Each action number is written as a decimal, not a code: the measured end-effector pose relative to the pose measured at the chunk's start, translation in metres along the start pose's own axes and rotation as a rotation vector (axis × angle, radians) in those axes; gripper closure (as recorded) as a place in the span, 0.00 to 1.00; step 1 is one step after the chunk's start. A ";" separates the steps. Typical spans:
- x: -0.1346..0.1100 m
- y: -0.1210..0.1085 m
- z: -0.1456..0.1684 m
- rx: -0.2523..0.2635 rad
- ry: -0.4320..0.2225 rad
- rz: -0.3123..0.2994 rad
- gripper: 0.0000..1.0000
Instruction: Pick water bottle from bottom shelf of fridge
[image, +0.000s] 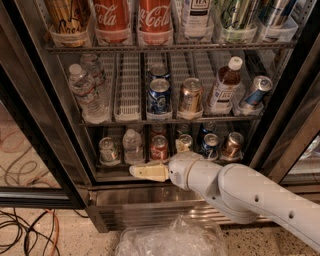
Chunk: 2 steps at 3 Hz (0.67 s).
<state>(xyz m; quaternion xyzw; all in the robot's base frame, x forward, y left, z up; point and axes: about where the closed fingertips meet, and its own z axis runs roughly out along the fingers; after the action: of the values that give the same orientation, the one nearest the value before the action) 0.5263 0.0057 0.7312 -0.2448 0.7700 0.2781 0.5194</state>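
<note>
We see the gripper (141, 172) low in front of the fridge (141, 200), level with the steel front edge of the bottom shelf (109, 172) and pointing toward 9 o'clock; it is fully open, and nothing appears to be in it. The water bottle (132, 147) stands upright in its lane on that shelf, at roughly 11 o'clock from the gripper and just behind the edge. A silver can (107, 150) sits close at its 9 o'clock and a red can (159, 148) at its 3 o'clock. We judge the main hazard to be that tight spacing: a reach that comes in off-centre could bump either can and tip it. The gripper also has to rise over the front edge, and catching the edge could jolt the rack. The bottle is thin and ribbed, so too hard a squeeze might buckle it, and a high grip near the cap could let it slip or topple backward.
</note>
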 end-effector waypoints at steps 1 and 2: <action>0.010 0.004 0.013 0.015 -0.037 0.028 0.00; 0.035 0.038 0.035 0.005 -0.103 0.048 0.00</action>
<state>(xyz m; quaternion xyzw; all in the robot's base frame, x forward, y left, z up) 0.5122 0.0537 0.6946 -0.2103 0.7486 0.3006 0.5522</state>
